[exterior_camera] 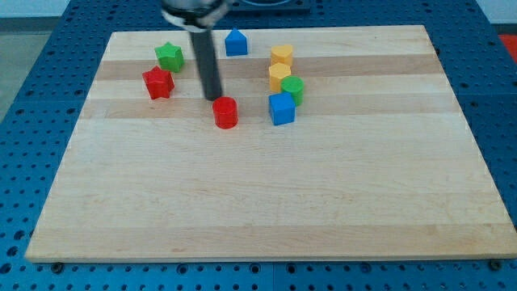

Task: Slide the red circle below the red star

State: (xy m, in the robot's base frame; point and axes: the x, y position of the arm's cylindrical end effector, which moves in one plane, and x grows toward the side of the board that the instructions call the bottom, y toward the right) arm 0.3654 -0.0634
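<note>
The red circle (225, 112) lies on the wooden board near the middle of its upper part. The red star (158, 82) lies to its upper left, near the board's left side. My tip (213, 97) stands just above and slightly left of the red circle, touching or almost touching its upper edge. The rod rises from there to the view's top. The tip is to the right of the red star, well apart from it.
A green star (170, 56) sits just above the red star. A blue block (236, 42) lies near the top edge. To the right stand two yellow blocks (281, 56) (279, 76), a green circle (293, 89) and a blue cube (282, 108).
</note>
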